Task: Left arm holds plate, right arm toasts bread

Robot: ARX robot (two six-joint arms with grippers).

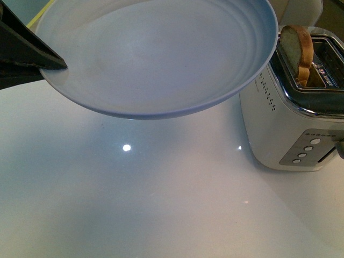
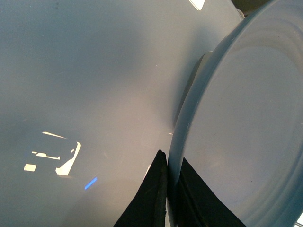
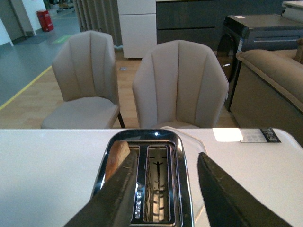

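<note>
Front view: left tool [image 1: 58,64] clamps plate [image 1: 161,59] rim. Right tool [image 3: 163,189] spread open over toaster [image 3: 156,142]; bread [image 1: 297,43] stands in slot under one finger. Likely light, crumbly; pinch protruding crust gently.

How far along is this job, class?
Done: the left gripper clamps the plate by its rim, holding it empty above the table. In hand: the bread stands out of the toaster; the right gripper hangs open over it. Likely left: grasping the slice and putting it on the plate.

Glossy white table [image 1: 161,215]; smooth glazed plate [image 1: 161,54]; toaster [image 1: 269,129] with mirror-polished metal top, satin white body; matt black fingers [image 1: 24,51].
</note>
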